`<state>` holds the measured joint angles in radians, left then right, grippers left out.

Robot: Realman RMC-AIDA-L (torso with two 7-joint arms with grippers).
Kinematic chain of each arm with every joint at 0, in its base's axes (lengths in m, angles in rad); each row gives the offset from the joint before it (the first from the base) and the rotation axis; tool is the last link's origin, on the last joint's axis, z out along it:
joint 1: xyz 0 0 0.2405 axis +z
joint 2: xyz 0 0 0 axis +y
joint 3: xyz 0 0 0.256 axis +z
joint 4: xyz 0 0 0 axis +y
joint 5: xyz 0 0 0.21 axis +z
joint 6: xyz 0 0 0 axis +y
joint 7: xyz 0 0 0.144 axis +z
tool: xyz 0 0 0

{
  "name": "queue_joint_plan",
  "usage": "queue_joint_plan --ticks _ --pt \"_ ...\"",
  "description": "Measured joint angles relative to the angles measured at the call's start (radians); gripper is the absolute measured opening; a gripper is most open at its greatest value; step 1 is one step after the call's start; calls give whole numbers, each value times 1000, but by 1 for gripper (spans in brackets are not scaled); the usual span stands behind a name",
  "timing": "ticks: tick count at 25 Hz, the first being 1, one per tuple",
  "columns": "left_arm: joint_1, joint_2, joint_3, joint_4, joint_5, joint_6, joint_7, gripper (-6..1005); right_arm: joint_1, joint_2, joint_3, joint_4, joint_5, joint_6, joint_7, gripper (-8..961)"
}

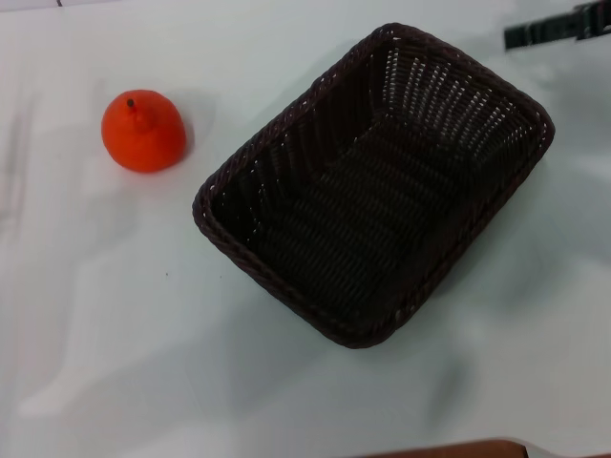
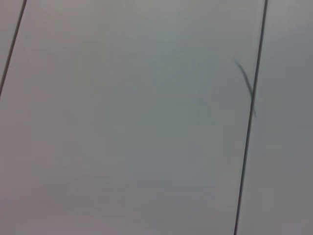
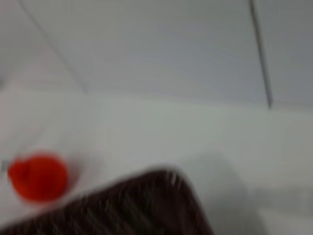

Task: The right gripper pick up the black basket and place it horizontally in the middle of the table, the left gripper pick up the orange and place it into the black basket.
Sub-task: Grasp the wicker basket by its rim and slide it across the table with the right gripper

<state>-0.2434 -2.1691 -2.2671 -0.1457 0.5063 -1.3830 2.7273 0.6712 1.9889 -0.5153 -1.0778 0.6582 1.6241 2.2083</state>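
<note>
The black basket (image 1: pixel 372 186) stands empty on the white table (image 1: pixel 115 315), near the middle in the head view, set at a slant. The orange (image 1: pixel 143 131) sits on the table to the basket's left, apart from it, stem up. The right gripper (image 1: pixel 558 27) shows only as a slim black tip at the far right edge, beyond the basket's far corner and apart from it. The right wrist view shows the orange (image 3: pixel 38 177) and a blurred corner of the basket (image 3: pixel 122 210). The left gripper is out of view.
The left wrist view shows only a plain grey surface (image 2: pixel 137 127) with thin dark lines. A brown edge (image 1: pixel 449 448) runs along the table's near side. Bare tabletop lies around the basket and the orange.
</note>
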Motion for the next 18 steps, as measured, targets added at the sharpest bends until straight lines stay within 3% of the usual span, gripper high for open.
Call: queue_joint_plan --ticks 7,18 --pt "-1 0 3 0 0 3 0 697 94 34 -58 34 -197 -28 85 892" --pt "-1 -1 3 0 -2 3 0 683 109 47 -122 132 -186 -142 98 876"
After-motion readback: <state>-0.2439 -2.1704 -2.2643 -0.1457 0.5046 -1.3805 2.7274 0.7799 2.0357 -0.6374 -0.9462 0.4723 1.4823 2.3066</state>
